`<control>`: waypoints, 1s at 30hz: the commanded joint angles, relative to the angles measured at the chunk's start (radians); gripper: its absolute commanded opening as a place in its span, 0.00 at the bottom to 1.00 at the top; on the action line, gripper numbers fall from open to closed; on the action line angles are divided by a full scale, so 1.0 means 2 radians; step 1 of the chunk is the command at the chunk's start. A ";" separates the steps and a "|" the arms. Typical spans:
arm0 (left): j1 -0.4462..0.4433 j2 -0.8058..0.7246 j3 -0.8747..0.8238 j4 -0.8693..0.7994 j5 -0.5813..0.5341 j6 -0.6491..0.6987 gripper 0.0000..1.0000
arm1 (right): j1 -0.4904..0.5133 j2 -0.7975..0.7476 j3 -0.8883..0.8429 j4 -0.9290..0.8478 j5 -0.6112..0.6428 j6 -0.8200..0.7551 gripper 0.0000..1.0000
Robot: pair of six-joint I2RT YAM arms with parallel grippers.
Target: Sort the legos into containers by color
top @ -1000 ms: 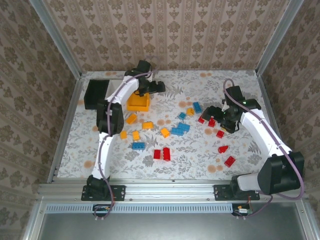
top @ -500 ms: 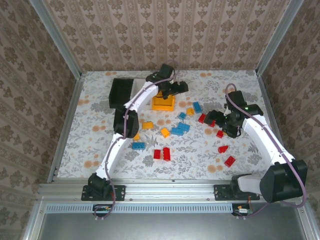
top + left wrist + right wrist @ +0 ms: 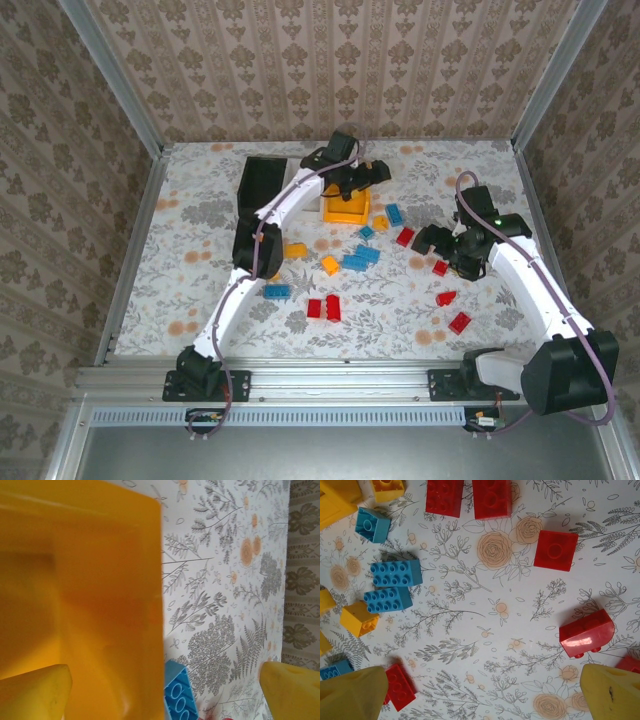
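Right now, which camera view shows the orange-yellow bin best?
Top external: the orange-yellow bin shows almost whole, the left gripper over its far edge. The left wrist view gives a blurred close-up of one wall and the inside. A yellow corner in the right wrist view may be it; I cannot tell.

This is a robot test cell in a lab rather than a home. The floral-printed flat desk [image 3: 170,280] is boxed in by upright panels of damask wallpaper [image 3: 340,70] set in bare aluminium frame posts [image 3: 110,75]. A slotted aluminium rail [image 3: 340,380] runs along the desk's near edge, with two white-and-black robot arms [image 3: 290,200] bolted to it.
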 commanded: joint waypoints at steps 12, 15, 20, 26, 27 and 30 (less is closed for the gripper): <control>-0.008 -0.235 -0.159 -0.138 -0.095 0.180 1.00 | -0.043 -0.017 -0.018 -0.135 0.017 0.054 0.93; -0.010 -0.300 -0.243 -0.114 -0.107 0.194 1.00 | -0.055 -0.024 -0.044 -0.162 0.022 0.074 0.88; -0.004 -0.395 -0.376 -0.064 -0.117 0.192 1.00 | -0.077 -0.048 -0.105 -0.158 0.025 0.114 0.77; 0.011 -0.473 -0.479 -0.040 -0.119 0.186 1.00 | -0.083 -0.041 -0.161 -0.101 0.035 0.152 0.71; 0.014 -0.484 -0.492 -0.039 -0.120 0.186 1.00 | -0.084 -0.036 -0.168 -0.091 0.039 0.156 0.70; 0.024 -0.509 -0.518 -0.041 -0.122 0.189 1.00 | -0.085 -0.025 -0.185 -0.074 0.051 0.162 0.68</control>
